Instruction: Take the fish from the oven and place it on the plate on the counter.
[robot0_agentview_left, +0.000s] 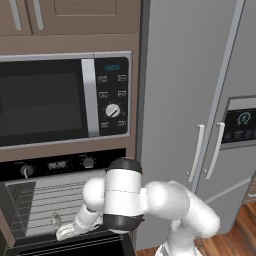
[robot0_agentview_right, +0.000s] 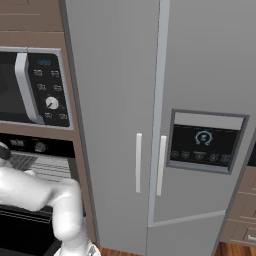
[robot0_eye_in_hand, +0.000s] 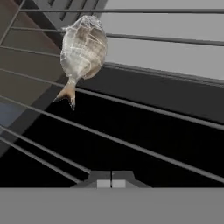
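The oven (robot0_agentview_left: 50, 165) stands open, its wire rack (robot0_agentview_left: 55, 200) bare except for the fish (robot0_agentview_left: 55, 220). My arm reaches into the cavity from the right, and my gripper (robot0_agentview_left: 61, 233) sits just below and in front of the fish. In the hand view the silvery fish (robot0_eye_in_hand: 83, 48) lies on the rack wires (robot0_eye_in_hand: 144, 109) at upper left, tail toward me, well apart from my gripper (robot0_eye_in_hand: 111, 183). The two fingertips (robot0_eye_in_hand: 103, 183) touch each other, shut on nothing. The plate and the counter are out of view.
A black-and-silver microwave (robot0_agentview_left: 60, 100) is built in above the oven. A tall grey fridge (robot0_agentview_right: 150, 125) with two handles and a display panel (robot0_agentview_right: 205, 142) stands to the right. The lowered oven door (robot0_agentview_left: 75, 247) lies under my arm. Side rack rails (robot0_agentview_left: 20, 205) line the cavity's left wall.
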